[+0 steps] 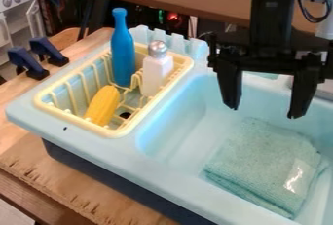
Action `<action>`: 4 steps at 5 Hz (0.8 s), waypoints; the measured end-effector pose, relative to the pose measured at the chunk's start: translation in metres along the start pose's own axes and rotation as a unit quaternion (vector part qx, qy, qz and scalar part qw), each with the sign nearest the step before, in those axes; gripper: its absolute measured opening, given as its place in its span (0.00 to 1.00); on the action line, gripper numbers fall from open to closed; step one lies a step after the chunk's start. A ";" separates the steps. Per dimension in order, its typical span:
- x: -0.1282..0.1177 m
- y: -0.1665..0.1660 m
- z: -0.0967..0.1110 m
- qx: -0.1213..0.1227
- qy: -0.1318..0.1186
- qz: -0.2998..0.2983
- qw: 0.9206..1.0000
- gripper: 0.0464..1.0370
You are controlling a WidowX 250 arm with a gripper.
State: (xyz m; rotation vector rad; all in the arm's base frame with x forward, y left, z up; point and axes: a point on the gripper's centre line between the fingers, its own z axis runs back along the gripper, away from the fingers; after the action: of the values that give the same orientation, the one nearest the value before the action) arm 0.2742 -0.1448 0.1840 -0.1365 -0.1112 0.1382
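Gripper (265, 113) suspended over the light blue sink basin (172, 139), pointing downward — fingers spread, nothing grasped. Folded teal cloth (263, 163) lies on the basin floor, below the fingers and apart from them — a shiny patch on its surface.

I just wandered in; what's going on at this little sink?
A black robot arm is over the toy sink, with its gripper open and nothing held between its fingers. Below it, a folded, pale green cloth lies on the bottom of the basin, not touched by the gripper. Beside the basin, a yellow dish rack holds an upright blue bottle, a white shaker with a silver top, and a yellow toy corn cob leaning at a slant.
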 end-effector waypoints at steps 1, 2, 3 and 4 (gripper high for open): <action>-0.001 0.001 -0.009 0.008 0.012 0.001 1.000 0.96; 0.008 0.001 -0.018 0.012 0.000 -0.008 1.000 0.96; 0.019 -0.001 -0.032 0.009 -0.018 -0.048 0.999 0.96; 0.027 -0.002 -0.051 0.019 -0.022 -0.080 0.996 0.96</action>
State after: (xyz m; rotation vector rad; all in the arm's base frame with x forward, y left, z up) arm 0.3067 -0.1498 0.1372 -0.0851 -0.1634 -0.0173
